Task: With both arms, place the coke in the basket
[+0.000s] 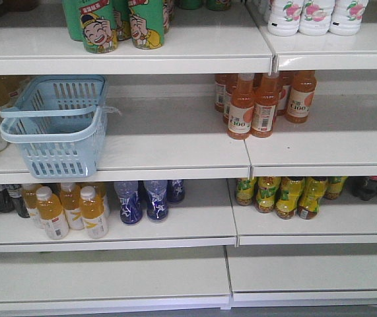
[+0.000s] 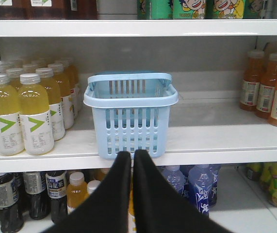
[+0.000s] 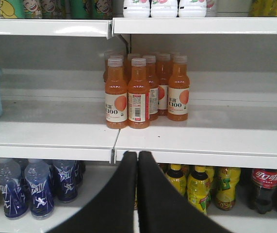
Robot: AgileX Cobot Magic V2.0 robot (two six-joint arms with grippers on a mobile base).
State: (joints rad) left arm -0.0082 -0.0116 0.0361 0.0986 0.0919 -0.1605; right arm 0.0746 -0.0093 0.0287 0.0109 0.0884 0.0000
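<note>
My left claw [image 2: 132,155] and right claw [image 3: 137,155] are both pinched closed and hold nothing. The coke [image 3: 263,179] sits at the lower right, under a shelf [image 3: 201,141]. The basket [image 2: 128,100] waits at the left. Reaching in, I might bump the shelf edge or knock the yellow bottles [image 3: 199,187] over.

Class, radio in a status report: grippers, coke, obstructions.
Left gripper shut, empty; right gripper likewise. Coke on lower shelf, ungrasped. Basket on shelf above, empty. Yellow bottles beside coke.
</note>
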